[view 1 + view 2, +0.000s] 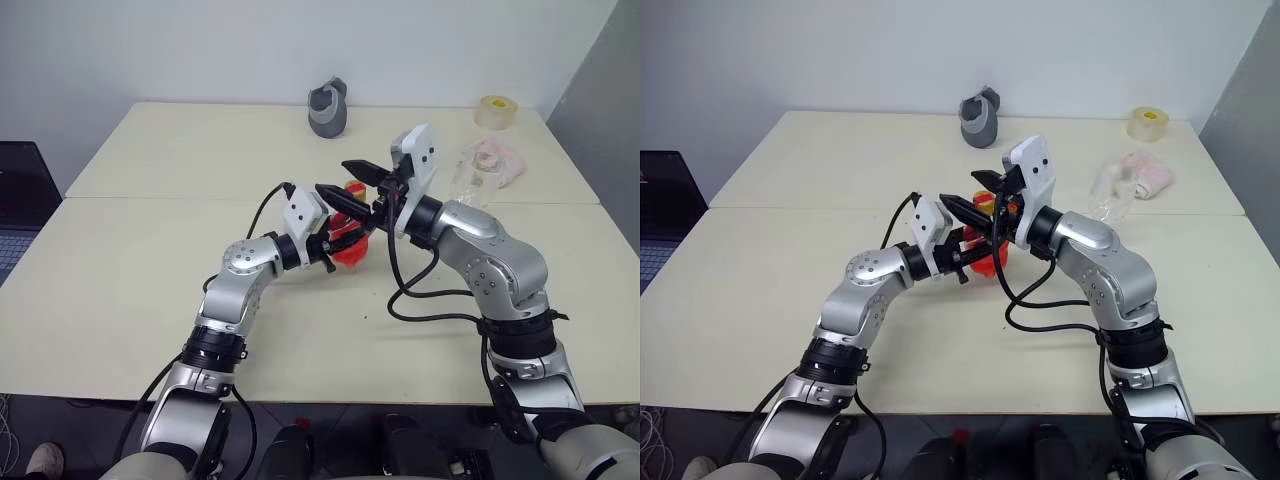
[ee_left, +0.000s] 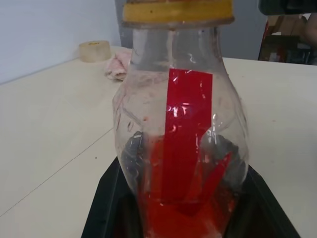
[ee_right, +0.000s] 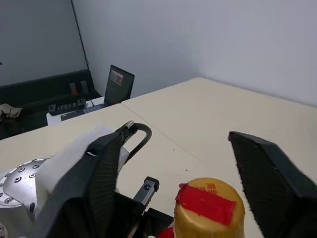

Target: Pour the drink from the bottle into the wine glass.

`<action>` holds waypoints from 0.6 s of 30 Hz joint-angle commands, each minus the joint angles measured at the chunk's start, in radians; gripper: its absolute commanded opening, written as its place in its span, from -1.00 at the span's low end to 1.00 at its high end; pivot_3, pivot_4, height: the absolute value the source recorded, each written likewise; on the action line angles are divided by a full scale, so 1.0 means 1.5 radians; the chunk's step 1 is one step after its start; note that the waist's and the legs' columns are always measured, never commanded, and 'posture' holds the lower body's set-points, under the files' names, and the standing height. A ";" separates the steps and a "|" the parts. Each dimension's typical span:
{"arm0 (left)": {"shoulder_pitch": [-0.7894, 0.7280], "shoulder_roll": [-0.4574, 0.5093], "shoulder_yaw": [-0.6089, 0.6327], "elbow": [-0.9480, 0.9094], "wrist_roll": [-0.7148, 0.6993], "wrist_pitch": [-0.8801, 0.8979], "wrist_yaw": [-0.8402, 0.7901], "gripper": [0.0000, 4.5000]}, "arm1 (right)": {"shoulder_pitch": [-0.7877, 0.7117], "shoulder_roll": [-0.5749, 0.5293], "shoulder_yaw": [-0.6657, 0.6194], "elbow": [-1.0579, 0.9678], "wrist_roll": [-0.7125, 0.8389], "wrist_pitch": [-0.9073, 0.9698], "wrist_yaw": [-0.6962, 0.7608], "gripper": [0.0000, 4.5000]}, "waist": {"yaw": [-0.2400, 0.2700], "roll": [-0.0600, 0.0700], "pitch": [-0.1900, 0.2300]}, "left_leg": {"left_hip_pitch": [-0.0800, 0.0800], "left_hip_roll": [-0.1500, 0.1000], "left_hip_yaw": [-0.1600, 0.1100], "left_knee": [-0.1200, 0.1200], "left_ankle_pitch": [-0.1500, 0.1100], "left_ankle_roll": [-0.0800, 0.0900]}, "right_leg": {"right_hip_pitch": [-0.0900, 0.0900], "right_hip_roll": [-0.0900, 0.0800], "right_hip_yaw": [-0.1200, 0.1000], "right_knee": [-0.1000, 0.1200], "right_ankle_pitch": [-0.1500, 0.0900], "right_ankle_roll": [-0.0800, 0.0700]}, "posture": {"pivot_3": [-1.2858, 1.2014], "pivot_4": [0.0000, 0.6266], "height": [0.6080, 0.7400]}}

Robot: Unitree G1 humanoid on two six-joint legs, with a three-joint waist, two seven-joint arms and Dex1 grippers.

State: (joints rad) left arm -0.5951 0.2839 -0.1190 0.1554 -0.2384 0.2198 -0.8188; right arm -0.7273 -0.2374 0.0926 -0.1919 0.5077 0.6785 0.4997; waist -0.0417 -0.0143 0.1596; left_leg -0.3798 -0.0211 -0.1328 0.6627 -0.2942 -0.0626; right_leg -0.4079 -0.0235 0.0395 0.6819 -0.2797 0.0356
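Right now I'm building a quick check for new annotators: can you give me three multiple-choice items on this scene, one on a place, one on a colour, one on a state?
1. Where does the wine glass stand?
A. on the robot's right of the table, near the pink cloth
B. on the robot's left by the laptop
C. in the left gripper

2. What colour is the cap of the bottle?
A. blue
B. yellow
C. black

3. What holds the bottle?
A. nothing; it lies on its side
B. the right gripper alone
C. the left gripper, shut on its body

Key: 1 A, the glass is beside the cloth at the far right. 2 B, the yellow cap shows between the fingers of the right gripper, which stand apart. 3 C, the left wrist view shows black fingers on either side of the upright bottle.
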 commanded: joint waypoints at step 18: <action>0.040 0.003 0.007 -0.123 -0.024 0.048 0.012 -0.42 | -0.025 0.005 -0.022 0.014 0.008 -0.023 0.065 -0.84 | 0.000 0.000 0.000 | 0.000 0.000 0.000 0.000 0.000 0.000 | 0.000 0.000 0.000 0.000 0.000 0.000 | 0.03 -0.52 1.00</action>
State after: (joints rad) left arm -0.5243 0.2896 -0.1210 0.0372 -0.2547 0.3009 -0.8061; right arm -0.7347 -0.2278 0.0717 -0.1555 0.4952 0.6568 0.5710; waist -0.0418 -0.0141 0.1596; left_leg -0.3799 -0.0210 -0.1326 0.6625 -0.2942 -0.0626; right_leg -0.4083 -0.0235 0.0399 0.6821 -0.2797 0.0356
